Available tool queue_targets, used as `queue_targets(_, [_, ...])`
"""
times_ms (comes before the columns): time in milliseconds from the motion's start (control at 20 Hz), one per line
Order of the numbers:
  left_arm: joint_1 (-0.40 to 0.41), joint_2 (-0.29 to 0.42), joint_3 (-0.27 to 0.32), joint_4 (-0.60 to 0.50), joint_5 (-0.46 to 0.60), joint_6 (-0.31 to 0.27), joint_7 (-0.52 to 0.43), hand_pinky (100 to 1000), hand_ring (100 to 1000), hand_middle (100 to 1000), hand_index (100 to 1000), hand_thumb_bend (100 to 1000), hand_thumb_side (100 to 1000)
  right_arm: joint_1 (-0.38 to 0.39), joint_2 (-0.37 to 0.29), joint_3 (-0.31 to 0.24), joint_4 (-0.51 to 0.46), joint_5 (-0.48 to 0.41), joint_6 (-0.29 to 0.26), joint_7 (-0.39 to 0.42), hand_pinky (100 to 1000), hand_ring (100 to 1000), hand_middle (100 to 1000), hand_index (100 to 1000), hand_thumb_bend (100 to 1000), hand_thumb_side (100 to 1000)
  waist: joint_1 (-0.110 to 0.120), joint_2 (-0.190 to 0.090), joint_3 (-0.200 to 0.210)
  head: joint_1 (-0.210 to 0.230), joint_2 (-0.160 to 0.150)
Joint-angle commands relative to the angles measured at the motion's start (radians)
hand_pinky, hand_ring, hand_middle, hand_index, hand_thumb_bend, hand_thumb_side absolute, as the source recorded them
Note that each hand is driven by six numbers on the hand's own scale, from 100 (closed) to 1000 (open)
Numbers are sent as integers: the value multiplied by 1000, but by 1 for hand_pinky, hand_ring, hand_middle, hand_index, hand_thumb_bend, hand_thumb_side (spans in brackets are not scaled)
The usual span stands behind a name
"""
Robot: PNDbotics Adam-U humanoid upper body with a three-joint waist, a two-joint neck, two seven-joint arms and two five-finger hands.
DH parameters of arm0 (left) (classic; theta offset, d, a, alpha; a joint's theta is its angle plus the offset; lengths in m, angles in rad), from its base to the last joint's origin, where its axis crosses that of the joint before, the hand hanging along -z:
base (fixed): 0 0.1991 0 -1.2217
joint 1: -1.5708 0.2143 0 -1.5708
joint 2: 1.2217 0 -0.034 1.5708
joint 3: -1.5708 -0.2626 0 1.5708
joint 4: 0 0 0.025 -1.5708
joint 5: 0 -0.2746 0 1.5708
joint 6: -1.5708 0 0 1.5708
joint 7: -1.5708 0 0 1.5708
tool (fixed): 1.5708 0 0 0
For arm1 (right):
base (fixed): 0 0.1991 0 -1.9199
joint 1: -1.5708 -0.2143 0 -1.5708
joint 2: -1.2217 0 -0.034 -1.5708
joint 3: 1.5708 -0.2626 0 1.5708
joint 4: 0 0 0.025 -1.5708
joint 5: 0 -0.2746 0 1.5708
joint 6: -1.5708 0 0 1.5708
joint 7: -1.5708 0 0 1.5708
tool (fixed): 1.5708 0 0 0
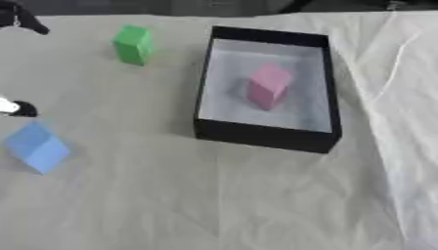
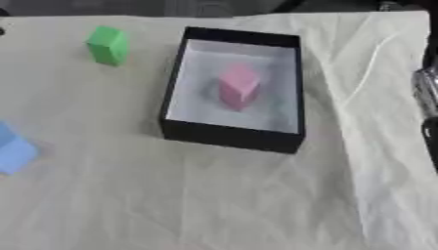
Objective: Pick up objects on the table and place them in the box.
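Left eye view alone catches the robot's left hand (image 1: 17, 108) at its left edge; whether its fingers are spread I cannot tell. Right eye view alone shows silver-and-black arm parts (image 2: 427, 88) at its right edge. A pink block (image 1: 269, 86) sits inside the black box (image 1: 265, 136); the green block (image 1: 133, 45) and blue block (image 1: 37, 146) lie on the cloth-covered surface (image 1: 222, 200), unobstructed.

setting: lab-like test bench | evidence: cloth-covered table (image 1: 214, 205), coloured blocks (image 1: 133, 45)

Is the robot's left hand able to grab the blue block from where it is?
Probably yes. The left hand shows at the left edge, just above the blue block, with only bare tablecloth between them. Its fingers are hard to make out.
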Motion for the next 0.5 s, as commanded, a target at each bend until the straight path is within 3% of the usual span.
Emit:
queue_targets(50, [43, 108, 44, -61, 53, 36, -4, 877, 844, 808, 891, 726, 427, 0, -28, -18, -28, 9, 1, -8, 906, 812, 845, 872, 100, 885, -14, 3, 5, 5, -2])
queue_targets(300, [175, 157, 104, -89, 135, 109, -13, 892, 854, 805, 886, 795, 544, 15, -26, -23, -25, 11, 3, -14, 906, 812, 845, 871, 100, 893, -13, 7, 13, 13, -2])
queue_targets(500, [283, 189, 159, -63, 178, 175, 37, 895, 847, 792, 875, 804, 578, 16, -21, -21, -23, 13, 5, -14, 907, 812, 846, 871, 100, 903, -12, 9, 14, 22, -2])
